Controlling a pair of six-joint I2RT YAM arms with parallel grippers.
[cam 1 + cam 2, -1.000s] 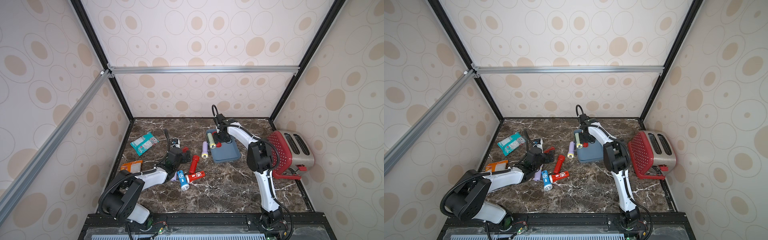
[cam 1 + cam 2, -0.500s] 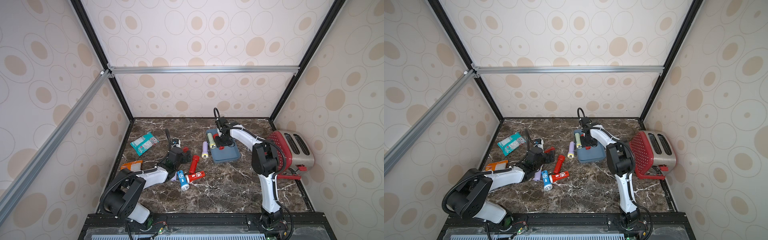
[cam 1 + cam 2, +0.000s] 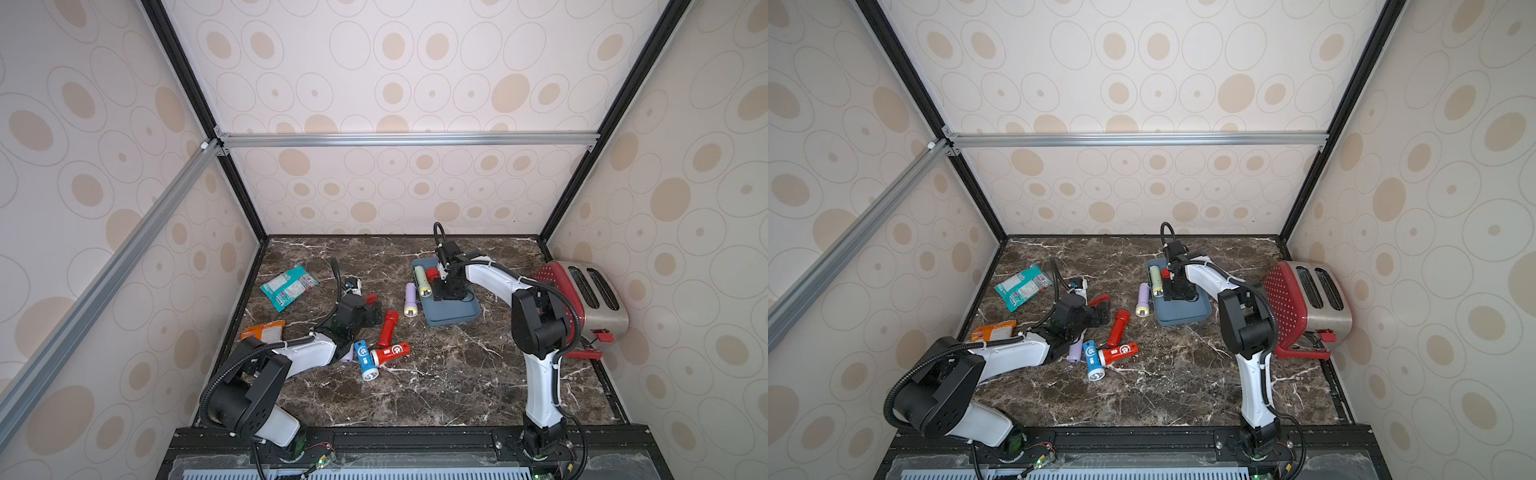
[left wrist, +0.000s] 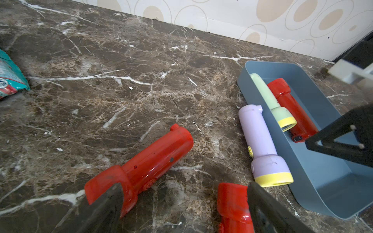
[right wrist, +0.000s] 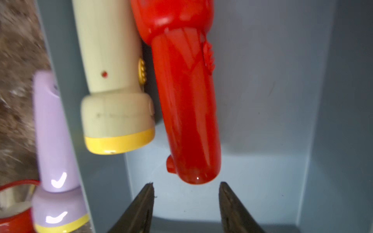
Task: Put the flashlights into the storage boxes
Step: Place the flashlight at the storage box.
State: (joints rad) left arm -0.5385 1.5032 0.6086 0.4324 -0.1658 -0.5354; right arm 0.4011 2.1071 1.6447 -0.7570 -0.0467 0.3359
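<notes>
Red flashlight (image 5: 187,111) in tray (image 5: 282,100), right tool (image 5: 186,185) at its end, parted, empty, left tool (image 4: 183,201) wide, arm stretched low

High top views and close wrist views share the tray (image 3: 452,315).

Tray (image 3: 455,313): plain slate blue. 
In tray: green torch (image 3: 421,279), pale, yellow rim; red torch (image 3: 432,273), glossy. 
Just beside tray: lilac torch (image 3: 410,296), yellow rim. 
Well apart from tray: blue torch (image 3: 365,358), white label; teal packet (image 3: 289,286); orange packet (image 3: 264,331). 
Toaster (image 3: 602,322): silver, red side with white dots. 
Table (image 3: 457,374): dark brown marble, white veins. 
Walls (image 3: 415,62): cream, tan ovals.
</notes>
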